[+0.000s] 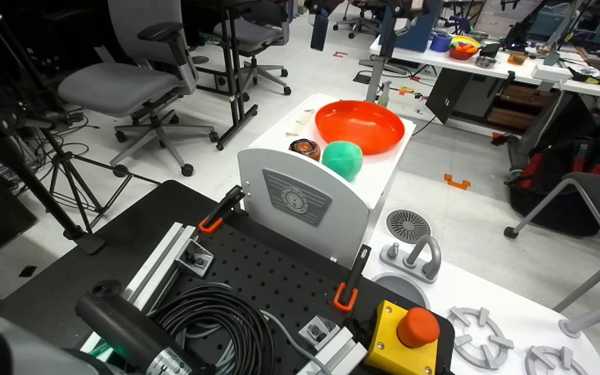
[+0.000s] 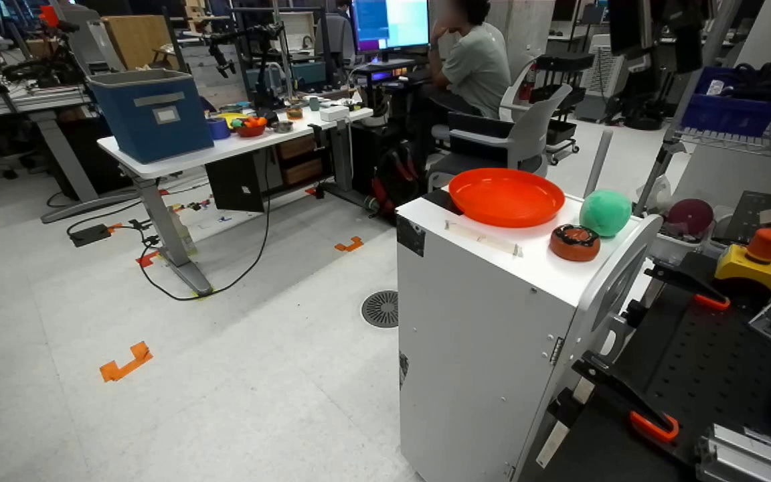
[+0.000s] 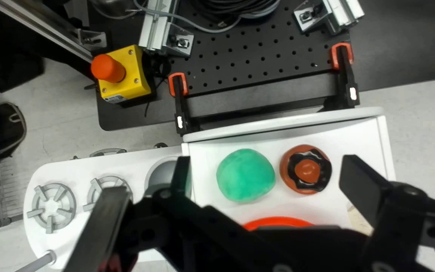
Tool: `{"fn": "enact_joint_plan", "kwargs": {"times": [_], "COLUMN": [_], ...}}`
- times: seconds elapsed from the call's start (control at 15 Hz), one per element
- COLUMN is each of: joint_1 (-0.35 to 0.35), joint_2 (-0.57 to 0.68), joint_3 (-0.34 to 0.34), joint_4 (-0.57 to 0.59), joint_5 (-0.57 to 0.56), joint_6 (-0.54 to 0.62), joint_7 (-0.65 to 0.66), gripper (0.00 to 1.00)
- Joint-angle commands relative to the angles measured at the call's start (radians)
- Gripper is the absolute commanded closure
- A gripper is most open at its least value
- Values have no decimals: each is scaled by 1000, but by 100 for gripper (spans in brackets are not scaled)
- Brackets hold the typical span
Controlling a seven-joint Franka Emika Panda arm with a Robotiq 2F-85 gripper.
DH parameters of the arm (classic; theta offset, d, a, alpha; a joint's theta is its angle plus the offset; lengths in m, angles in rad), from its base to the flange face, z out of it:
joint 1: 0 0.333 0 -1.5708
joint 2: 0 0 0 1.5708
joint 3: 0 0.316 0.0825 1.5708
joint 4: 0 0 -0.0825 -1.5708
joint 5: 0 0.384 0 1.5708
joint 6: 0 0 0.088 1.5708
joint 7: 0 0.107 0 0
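My gripper [image 3: 266, 166] is open and empty in the wrist view. Its fingers are spread wide above a green ball [image 3: 245, 175] and a round brown toy with a black wavy ring [image 3: 306, 169]. The ball and toy sit side by side on a white cabinet top [image 3: 206, 151]. An orange-red bowl [image 1: 360, 126] lies beside them; in the wrist view the gripper hides most of it. The ball [image 2: 605, 213] and brown toy [image 2: 574, 242] show in both exterior views. My gripper [image 1: 354, 44] hangs high over the cabinet at the top edge of an exterior view, touching nothing.
A grey curved panel [image 1: 305, 192] rises at the cabinet's edge. Orange-tipped clamps [image 1: 346, 297] hold the black perforated table [image 1: 274, 297]. A yellow box with a red button [image 1: 404, 338] stands there. A toy sink and burners [image 1: 479, 338] adjoin the cabinet.
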Motion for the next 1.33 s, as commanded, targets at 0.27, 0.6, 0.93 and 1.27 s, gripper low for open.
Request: {"fn": "enact_joint_plan", "kwargs": {"times": [0.27, 0.6, 0.93, 1.27], "joint_1": [-1, 1, 8, -6], "joint_2": [-16, -9, 7, -11], "joint_3": [-6, -3, 4, -7], "joint_4": [-35, -39, -38, -52], "joint_5": [173, 188, 213, 132], "joint_6": [124, 126, 131, 67], "joint_7": [33, 46, 36, 37], "gripper": [0, 0, 0, 0]}}
